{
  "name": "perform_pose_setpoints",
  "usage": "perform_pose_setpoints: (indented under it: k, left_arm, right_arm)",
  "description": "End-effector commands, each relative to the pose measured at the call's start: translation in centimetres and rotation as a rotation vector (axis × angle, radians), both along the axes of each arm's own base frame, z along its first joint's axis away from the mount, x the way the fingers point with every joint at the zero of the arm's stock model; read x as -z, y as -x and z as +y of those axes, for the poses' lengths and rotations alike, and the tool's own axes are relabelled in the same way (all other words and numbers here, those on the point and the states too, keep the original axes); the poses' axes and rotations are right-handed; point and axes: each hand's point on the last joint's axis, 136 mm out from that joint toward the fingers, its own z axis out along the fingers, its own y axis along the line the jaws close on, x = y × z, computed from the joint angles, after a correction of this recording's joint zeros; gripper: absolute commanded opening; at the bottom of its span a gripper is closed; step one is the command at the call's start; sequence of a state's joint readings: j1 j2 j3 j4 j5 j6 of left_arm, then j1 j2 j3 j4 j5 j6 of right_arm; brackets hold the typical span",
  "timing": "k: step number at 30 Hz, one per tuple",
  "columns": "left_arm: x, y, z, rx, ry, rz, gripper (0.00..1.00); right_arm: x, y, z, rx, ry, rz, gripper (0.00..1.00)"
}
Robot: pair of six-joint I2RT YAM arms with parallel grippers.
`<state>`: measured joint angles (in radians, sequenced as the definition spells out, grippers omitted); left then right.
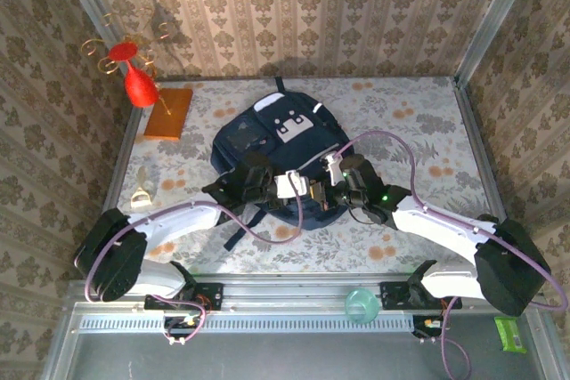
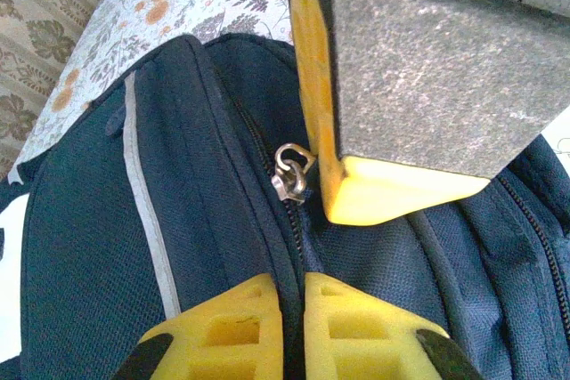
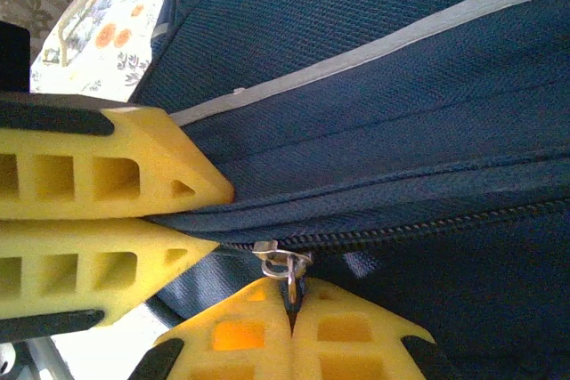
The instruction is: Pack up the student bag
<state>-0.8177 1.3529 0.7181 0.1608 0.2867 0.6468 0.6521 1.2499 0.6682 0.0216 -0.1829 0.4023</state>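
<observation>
The student bag, a dark navy backpack with a grey-white patch, lies in the middle of the table. At its near edge my two grippers meet. My left gripper is shut on a fold of the bag's fabric along the zipper track. Just beyond it, my right gripper is shut on the metal zipper pull. In the top view the left gripper and right gripper sit almost tip to tip. The zipper looks closed beyond the pull. The bag's inside is hidden.
A red ornament with gold wire curls and an orange-brown board stand at the back left. A small pale object lies at the left edge. A teal cup and a green packet sit by the near rail.
</observation>
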Motion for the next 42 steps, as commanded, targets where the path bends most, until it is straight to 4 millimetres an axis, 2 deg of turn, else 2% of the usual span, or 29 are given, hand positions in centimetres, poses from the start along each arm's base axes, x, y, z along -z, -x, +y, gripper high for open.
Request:
perform_pose_setpoints:
  k: [1, 10, 12, 14, 18, 21, 23, 26, 30, 34, 38, 42]
  left_arm:
    - [-0.5, -0.6, 1.6, -0.035, -0.007, 0.005, 0.0]
    - [-1.2, -0.8, 3.2, -0.061, 0.055, 0.012, 0.0]
    - [-1.2, -1.2, 3.9, -0.082, 0.06, 0.016, 0.0]
    - [-1.2, -1.4, 4.4, -0.098, 0.062, 0.016, 0.0]
    - [-1.7, -1.0, 4.1, -0.076, 0.071, 0.015, 0.27]
    - [-2.2, -0.2, 3.2, -0.038, 0.081, 0.01, 0.42]
    - [-2.5, 0.3, 2.3, -0.019, 0.084, 0.009, 0.5]
    - [-2.6, 0.7, 0.9, 0.004, 0.077, 0.008, 0.53]
    - [-2.4, 0.4, -0.7, 0.013, 0.054, 0.006, 0.52]
    - [-1.6, -0.3, -1.2, 0.008, 0.015, 0.003, 0.48]
    - [-0.6, -0.7, -0.9, 0.004, -0.015, 0.012, 0.38]
    - [-0.3, -1.0, 0.0, -0.009, -0.024, 0.03, 0.2]
  right_arm:
    - [-0.5, -1.6, -2.6, 0.111, 0.063, -0.036, 0.0]
    - [0.5, -3.1, -6.3, 0.251, 0.137, 0.011, 0.0]
    - [0.2, -3.3, -6.4, 0.254, 0.141, 0.01, 0.0]
    - [-0.4, -3.2, -5.2, 0.207, 0.091, 0.001, 0.0]
    - [-1.5, -2.5, -2.8, 0.115, 0.006, -0.022, 0.0]
    - [-1.9, -2.1, -1.7, 0.075, -0.03, -0.03, 0.0]
    - [-2.3, -1.7, -1.1, 0.05, -0.054, -0.04, 0.0]
    - [-2.9, -1.2, -0.3, 0.02, -0.077, -0.056, 0.0]
    - [-3.4, -0.6, 0.5, -0.016, -0.087, -0.072, 0.0]
    - [-3.7, -0.2, 0.8, -0.032, -0.095, -0.081, 0.0]
    - [-3.5, 0.0, 0.6, -0.031, -0.09, -0.088, 0.0]
    - [-2.9, -0.2, -0.2, -0.005, -0.042, -0.089, 0.0]
